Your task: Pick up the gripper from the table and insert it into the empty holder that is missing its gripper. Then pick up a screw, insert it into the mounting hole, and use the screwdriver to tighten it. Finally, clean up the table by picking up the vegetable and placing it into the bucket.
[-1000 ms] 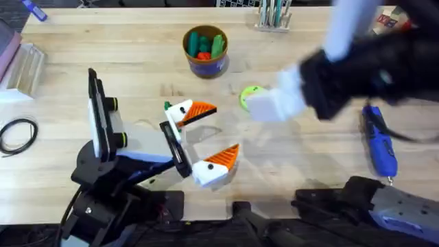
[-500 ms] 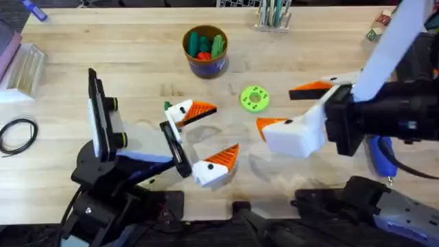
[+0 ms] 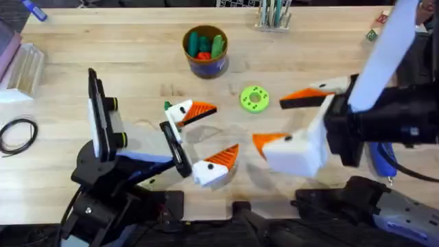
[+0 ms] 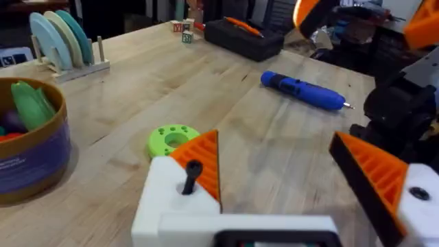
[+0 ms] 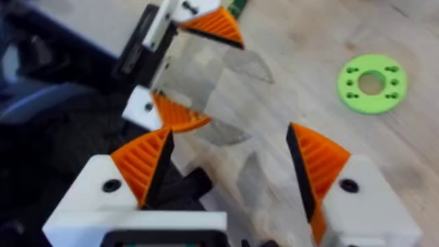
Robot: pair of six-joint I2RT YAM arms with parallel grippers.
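the right gripper [image 3: 281, 118] hangs above the surface [image 3: 123, 62] with its orange pads spread wide and nothing between them, sitting at about 3 o'clock from the middle of the overhead view. the left gripper [image 3: 204, 134], at roughly 7 o'clock, also stands wide and empty, both its white blocks carrying orange pads; the screw head in one block [image 4: 191, 171] shows in the left wrist view. so the mount seems to be fitted already, though whether the screw is tight cannot be told.

beyond the right gripper, the screwdriver [image 3: 379, 147] lies on the surface at 3 o'clock, partly under that arm. the bright green disc [image 3: 254, 98] lies just past the right gripper toward centre. the bucket [image 3: 204, 51] stands at 12 o'clock with green and red pieces inside; the vegetable [image 3: 217, 45] looks to be still on the table, a green piece by the left gripper.

judged from this, the right arm is between steps. if it goes for the screwdriver, it should come down square over the blue barrel and close across its width, keeping clear of the disc.
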